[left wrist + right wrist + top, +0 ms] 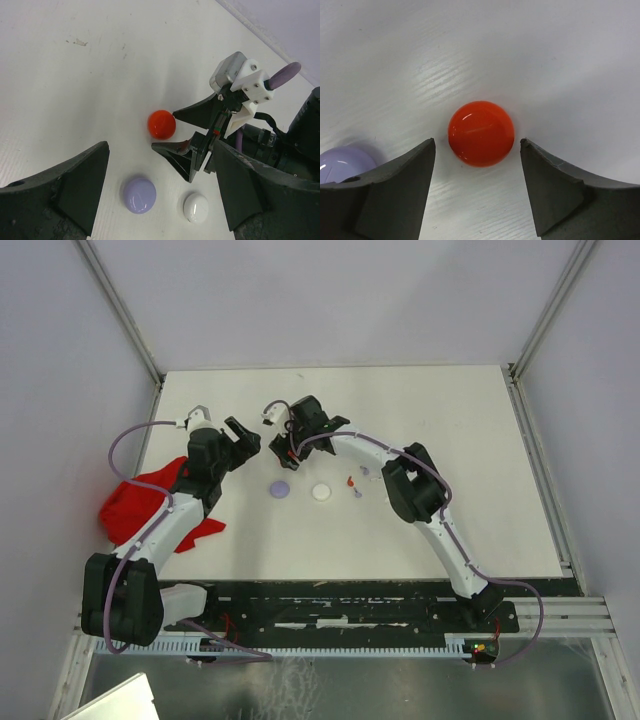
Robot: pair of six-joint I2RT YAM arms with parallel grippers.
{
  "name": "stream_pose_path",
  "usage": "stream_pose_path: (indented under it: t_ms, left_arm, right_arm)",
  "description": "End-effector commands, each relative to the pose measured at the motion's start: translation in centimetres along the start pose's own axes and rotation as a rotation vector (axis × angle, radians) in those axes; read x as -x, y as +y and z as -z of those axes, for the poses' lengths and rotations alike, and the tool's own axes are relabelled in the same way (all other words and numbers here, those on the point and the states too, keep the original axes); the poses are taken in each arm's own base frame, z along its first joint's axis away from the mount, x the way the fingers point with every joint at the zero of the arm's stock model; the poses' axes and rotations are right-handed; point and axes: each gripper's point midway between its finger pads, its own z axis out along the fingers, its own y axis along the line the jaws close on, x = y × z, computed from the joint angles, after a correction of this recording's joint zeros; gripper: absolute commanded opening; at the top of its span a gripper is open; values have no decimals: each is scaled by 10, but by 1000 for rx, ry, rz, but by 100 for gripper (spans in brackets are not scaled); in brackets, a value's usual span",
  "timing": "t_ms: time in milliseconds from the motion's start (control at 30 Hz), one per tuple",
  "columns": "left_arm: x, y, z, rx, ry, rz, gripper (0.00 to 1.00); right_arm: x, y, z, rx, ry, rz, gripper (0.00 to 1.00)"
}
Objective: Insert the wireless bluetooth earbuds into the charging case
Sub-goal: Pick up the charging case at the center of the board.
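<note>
A glossy red round charging case (481, 132) lies on the white table. My right gripper (476, 150) is open, a fingertip on either side of it and a small gap at each side. In the left wrist view the red case (161, 124) sits at the right gripper's (163, 130) tips, with a lilac case (139, 194) and a white case (196, 207) nearer. My left gripper (160, 160) hangs open above them, holding nothing. The tiny earbuds, red (350, 482), white (357, 492) and lilac (364, 471), lie right of the white case (321, 493).
A crumpled red cloth (140, 505) lies under the left arm at the table's left edge. Grey walls stand on three sides of the table (450, 440). A black rail (350, 605) runs along the near edge.
</note>
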Motion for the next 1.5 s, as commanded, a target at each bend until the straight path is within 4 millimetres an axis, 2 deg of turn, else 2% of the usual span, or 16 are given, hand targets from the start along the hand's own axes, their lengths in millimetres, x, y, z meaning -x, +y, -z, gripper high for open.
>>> stream_pose_path:
  t_ms: [0,333,467,633,733,867,1000,1167,1300,1467]
  left_arm:
    - [20,-16,5,-45,-52,16,90]
    - [20,-14,7,-40,-55,16,90]
    - [19,-13,7,-40,-55,16,90]
    - [19,-13,7,-39,-54,17,90]
    - [19,-13,7,-38,-55,18,90]
    - [19,-14,7,-44,-54,20,90]
    - [18,-16,3,-52,-52,38,90]
    - [16,-30,-4,-115,-40,88,90]
    - [16,-46,-8,-202,-34,124,88]
    - [6,-66,-12,-321,9,154,84]
  right_arm:
    - [18,-4,0,-26,-26,40,76]
    - [18,-8,-1,-58,-17,31,66]
    - [19,-10,-1,-66,-18,27,54]
    - [19,-10,-2,-68,-17,29,43]
    - [22,-11,0,-72,-29,32,31]
    - [26,-10,8,-89,-83,35,28]
    - [44,-10,27,-112,-180,22,25]
    - [62,-13,56,-102,-255,-31,23]
    - [75,-15,95,-97,-334,-87,23]
    - [74,-16,139,-100,-368,-145,23]
